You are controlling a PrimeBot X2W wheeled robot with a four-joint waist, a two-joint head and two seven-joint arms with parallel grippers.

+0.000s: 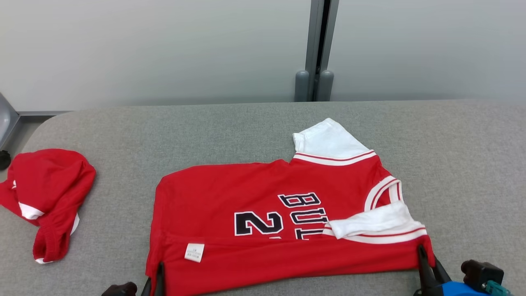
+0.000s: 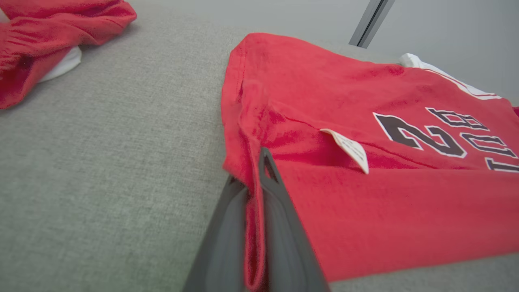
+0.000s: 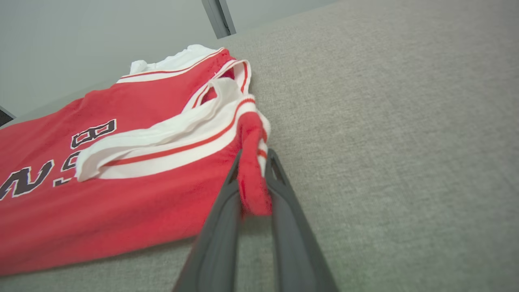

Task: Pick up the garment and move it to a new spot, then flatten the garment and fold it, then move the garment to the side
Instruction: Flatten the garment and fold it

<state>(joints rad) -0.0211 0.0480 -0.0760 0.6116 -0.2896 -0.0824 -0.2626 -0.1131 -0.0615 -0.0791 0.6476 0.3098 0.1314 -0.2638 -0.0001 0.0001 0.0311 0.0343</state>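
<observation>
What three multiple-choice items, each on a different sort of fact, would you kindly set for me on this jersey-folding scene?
1. Where does the crumpled red garment lie, relative to the jersey?
A. on top of it
B. to its left, apart
C. to its right

2. What colour are the jersey's sleeves?
A. white
B. blue
C. black

3. How is the right gripper?
A. open, holding nothing
B. shut on the crumpled garment
C. shut on the jersey's near corner

1 B: grey table shows between them.
2 A: both are white above red stripes.
3 C: red jersey fabric is pinched in it.
</observation>
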